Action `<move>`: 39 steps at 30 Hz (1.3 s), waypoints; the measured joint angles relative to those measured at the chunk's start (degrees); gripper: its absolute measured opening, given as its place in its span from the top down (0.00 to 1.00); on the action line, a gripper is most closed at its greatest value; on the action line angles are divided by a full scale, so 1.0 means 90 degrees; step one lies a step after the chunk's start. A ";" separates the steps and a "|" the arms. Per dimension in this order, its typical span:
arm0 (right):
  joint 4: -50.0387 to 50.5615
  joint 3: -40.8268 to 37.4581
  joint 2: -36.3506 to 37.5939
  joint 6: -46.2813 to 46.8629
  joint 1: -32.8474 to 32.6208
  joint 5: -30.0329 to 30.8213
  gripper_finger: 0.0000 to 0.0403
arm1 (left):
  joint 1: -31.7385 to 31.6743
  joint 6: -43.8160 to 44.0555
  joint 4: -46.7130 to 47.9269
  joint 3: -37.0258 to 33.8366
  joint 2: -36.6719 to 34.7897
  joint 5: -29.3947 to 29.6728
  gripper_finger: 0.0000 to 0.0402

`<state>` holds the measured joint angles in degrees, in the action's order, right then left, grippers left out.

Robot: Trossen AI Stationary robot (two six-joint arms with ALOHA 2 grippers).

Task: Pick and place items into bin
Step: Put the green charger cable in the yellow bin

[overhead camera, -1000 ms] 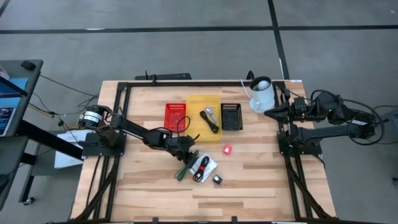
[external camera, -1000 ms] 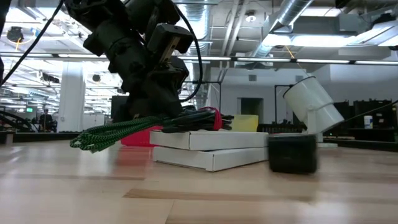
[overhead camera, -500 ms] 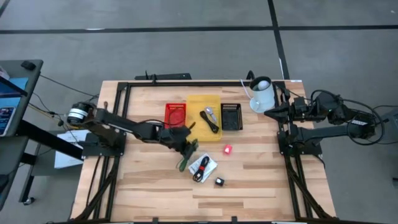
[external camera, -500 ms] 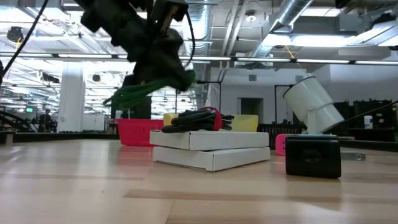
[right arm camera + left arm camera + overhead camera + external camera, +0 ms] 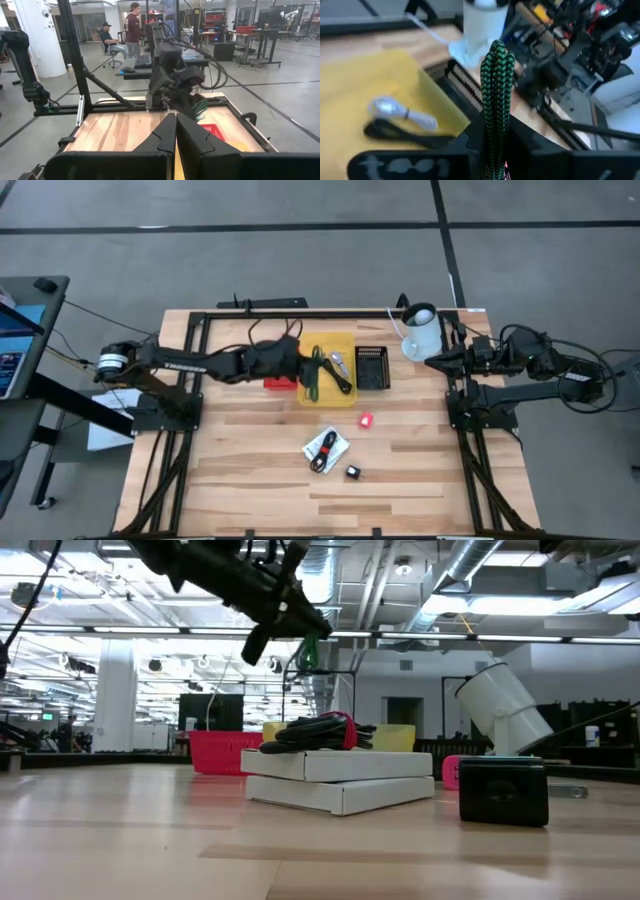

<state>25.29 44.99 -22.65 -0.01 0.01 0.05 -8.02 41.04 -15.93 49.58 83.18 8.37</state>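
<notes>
One braided green cable [image 5: 496, 100] pinched in left fingers [image 5: 300, 370]; right fingers [image 5: 176, 131] closed, empty.

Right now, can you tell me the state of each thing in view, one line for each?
Left claw: shut on the green braided cable, held above the yellow bin.
Right claw: shut, empty, at the table's right edge.
Yellow bin: holds a black cable and a silver piece.
White packet: flat on the table, dark cable on top.
Black block: on the table.
Pink-red piece: on the table.
</notes>
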 joint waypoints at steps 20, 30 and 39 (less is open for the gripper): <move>-0.0002 0.0000 0.0002 0.0000 0.0000 -0.0002 0.98 | -0.0670 -0.1246 -0.1584 0.0033 0.1338 -0.0062 0.92; 0.0000 0.0000 0.0002 0.0000 0.0001 -0.0002 0.98 | -0.0691 -0.1461 -0.1771 0.0032 0.1403 -0.0064 0.90; -0.0001 0.0000 0.0002 0.0000 0.0000 -0.0002 0.98 | -0.0691 -0.1481 -0.1784 0.0032 0.1403 -0.0093 0.71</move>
<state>25.29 44.99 -22.64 -0.01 0.01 0.03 -14.24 27.71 -31.99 49.87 95.81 7.54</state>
